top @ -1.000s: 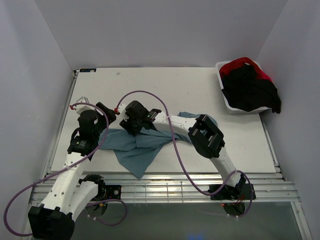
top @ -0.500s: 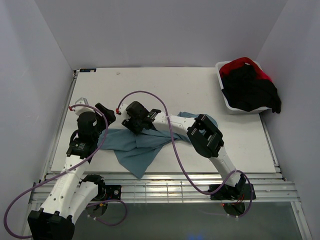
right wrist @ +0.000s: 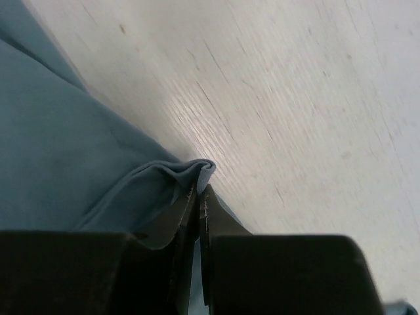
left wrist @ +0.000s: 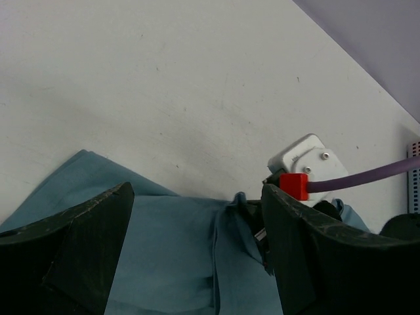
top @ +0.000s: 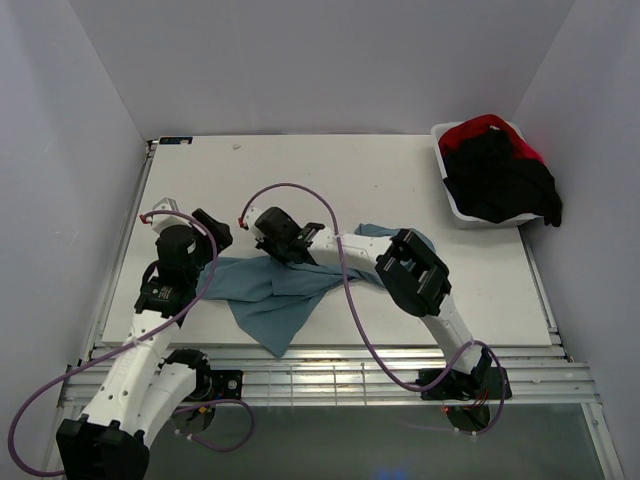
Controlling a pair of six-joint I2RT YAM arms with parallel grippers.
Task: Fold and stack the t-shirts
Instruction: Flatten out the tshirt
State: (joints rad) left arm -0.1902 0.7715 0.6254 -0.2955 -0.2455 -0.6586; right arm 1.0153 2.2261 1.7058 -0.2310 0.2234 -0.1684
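The teal-blue t-shirt (top: 270,290) lies crumpled near the front of the matte white table (top: 400,180), between the 2 arms, with 1 pointed flap reaching the near edge. Its cloth is soft and dull, with loose ridges and a seam line visible in the left wrist view (left wrist: 170,243).

The right gripper (top: 272,232) is closed on the shirt: its wrist view shows a small rolled fold of the shirt's edge (right wrist: 197,169) pinched between 2 dark, tapered fingertips that meet (right wrist: 200,197). The left gripper (left wrist: 197,197) hangs over the shirt's left part with its rough black fingers (left wrist: 85,243) spread wide and nothing between them. They do not touch the cloth.

At the far right corner a white plastic tub (top: 452,200) holds a black t-shirt (top: 495,180) heaped over a red t-shirt (top: 480,125); the black cloth spills over the rim, hiding the tub's right side.

A glossy purple cable (top: 300,190) loops above the right arm. A dark label (top: 175,140) at the table's far left corner is too small to read
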